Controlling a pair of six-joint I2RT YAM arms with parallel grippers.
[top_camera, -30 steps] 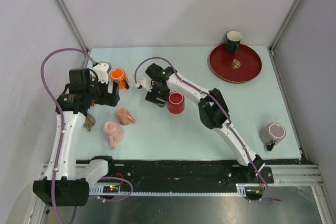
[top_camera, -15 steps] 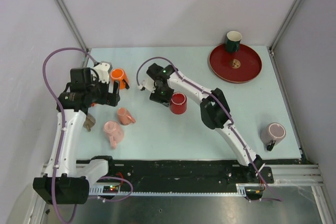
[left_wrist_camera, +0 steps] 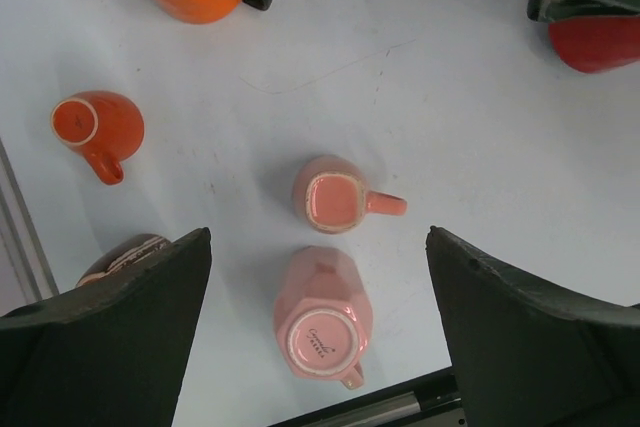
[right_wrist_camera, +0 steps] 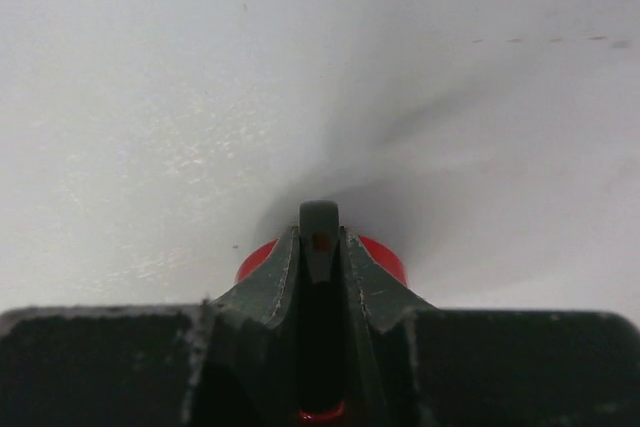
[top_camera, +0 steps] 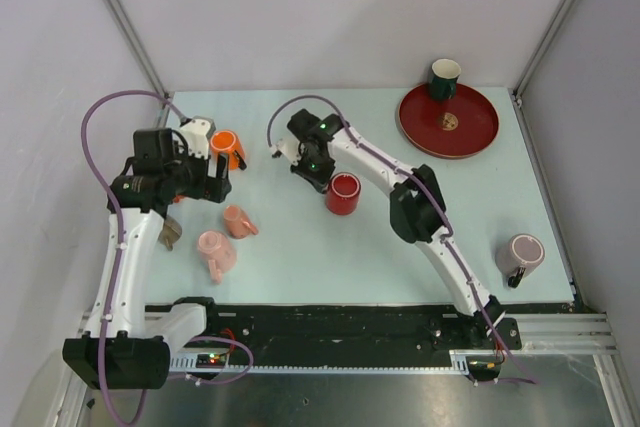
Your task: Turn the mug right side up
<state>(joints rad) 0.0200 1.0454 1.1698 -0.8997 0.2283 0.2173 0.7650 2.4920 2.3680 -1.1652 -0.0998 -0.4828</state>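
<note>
Right gripper [right_wrist_camera: 318, 245] is pinching red mug [top_camera: 342, 194] by its dark handle, likely as leverage for turning; left gripper [left_wrist_camera: 318, 234] is hovering wide-spread, holding nothing.

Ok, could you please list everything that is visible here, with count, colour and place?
red mug: 1, red, table middle
orange mug: 1, orange with black handle, far left
small orange mug: 1, orange, left side, seen whole only in the left wrist view
small pink mug: 1, pink, near left
big pink mug: 1, pink, just nearer than the small one
brown item: 1, brown, left edge, partly hidden
grey mug: 1, mauve-grey with black handle, near right
plate: 1, dark red, far right
green cup: 1, dark green, plate's far edge
brown bit: 1, brown, on plate, unclear
table: 1, pale blue
left gripper: 1, black, open above pink mugs
right gripper: 1, black, closed at red mug
</note>
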